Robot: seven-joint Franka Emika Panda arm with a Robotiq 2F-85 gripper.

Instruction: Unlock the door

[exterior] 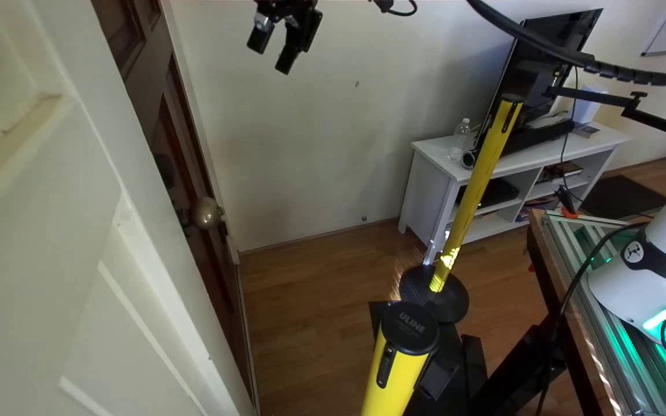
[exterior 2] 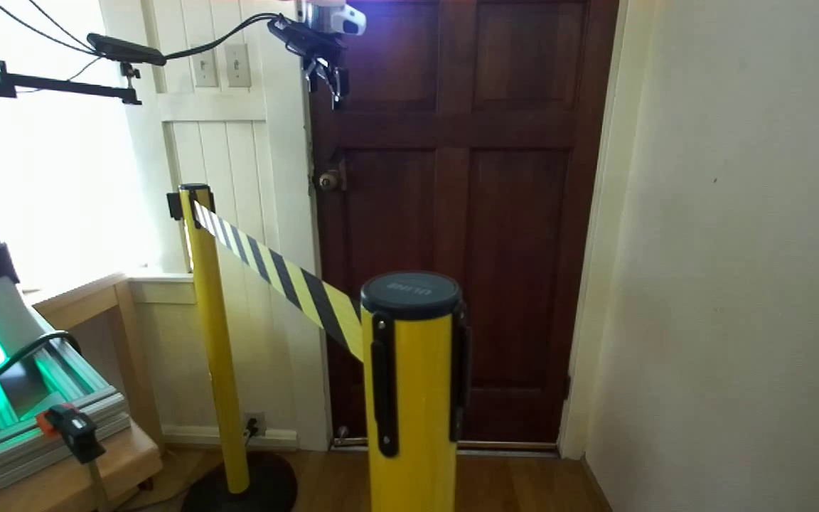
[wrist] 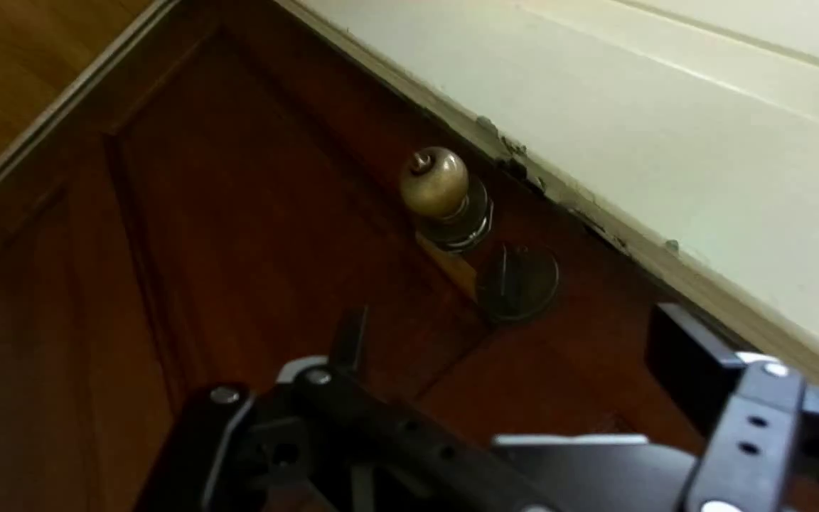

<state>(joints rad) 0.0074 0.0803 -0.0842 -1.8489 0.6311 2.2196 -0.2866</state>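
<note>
The dark reddish-brown door (exterior 2: 452, 131) is closed in its frame and also shows edge-on in an exterior view (exterior: 154, 124). Its round brass knob (wrist: 436, 185) sits near the latch edge and shows in both exterior views (exterior: 207, 212) (exterior 2: 328, 180). Beside the knob in the wrist view is a dark round lock plate with a raised turn piece (wrist: 517, 283). My gripper (wrist: 521, 345) is open and empty, its fingers spread wide. In both exterior views (exterior: 270, 58) (exterior 2: 325, 96) it hangs higher than the knob, and a gap separates it from the door.
White door trim (wrist: 665, 171) runs along the latch edge. Yellow posts (exterior 2: 409, 398) (exterior 2: 217, 341) with a striped belt (exterior 2: 281, 274) stand in front of the door. A white panelled wall (exterior: 38, 231) stands close by. A TV stand (exterior: 431, 190) is against the wall.
</note>
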